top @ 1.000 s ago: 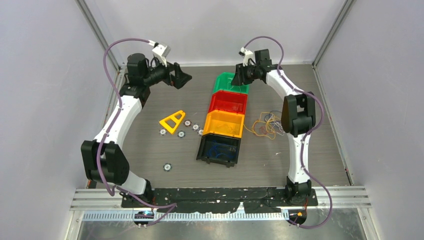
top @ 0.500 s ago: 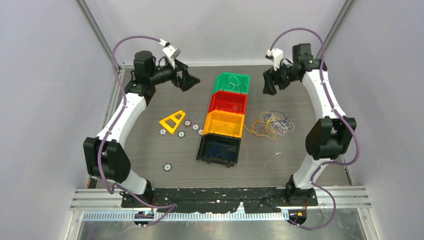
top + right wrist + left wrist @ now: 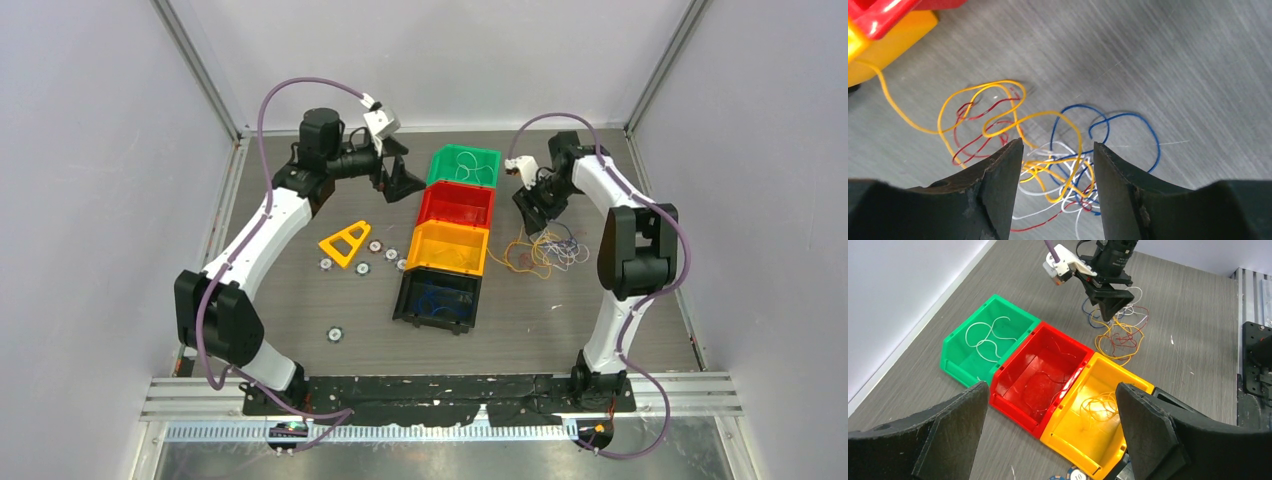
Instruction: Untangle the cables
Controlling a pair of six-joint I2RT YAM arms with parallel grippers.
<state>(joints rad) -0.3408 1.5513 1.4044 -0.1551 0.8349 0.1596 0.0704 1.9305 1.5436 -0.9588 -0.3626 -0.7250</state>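
A tangle of thin cables (image 3: pixel 545 247) in yellow, red, blue and white lies on the table right of the bins; it also shows in the right wrist view (image 3: pixel 1058 165) and the left wrist view (image 3: pixel 1120 330). My right gripper (image 3: pixel 531 210) hangs open just above the tangle's far edge, its jaws (image 3: pixel 1058 150) apart with nothing between them but the cables below. My left gripper (image 3: pixel 400 183) is open and empty, held above the table left of the green bin; in its wrist view (image 3: pixel 1053 390) the wide jaws frame the bins.
A row of bins runs down the middle: green (image 3: pixel 464 163) with white cables, red (image 3: pixel 457 204) with red ones, yellow (image 3: pixel 448 247) with yellow ones, black (image 3: pixel 438 298) with blue ones. A yellow triangle (image 3: pixel 345 242) and several poker chips (image 3: pixel 335 334) lie to the left.
My right arm swung from over the green bin out to the far right, then down over the cable tangle. My left gripper moved right toward the green bin.
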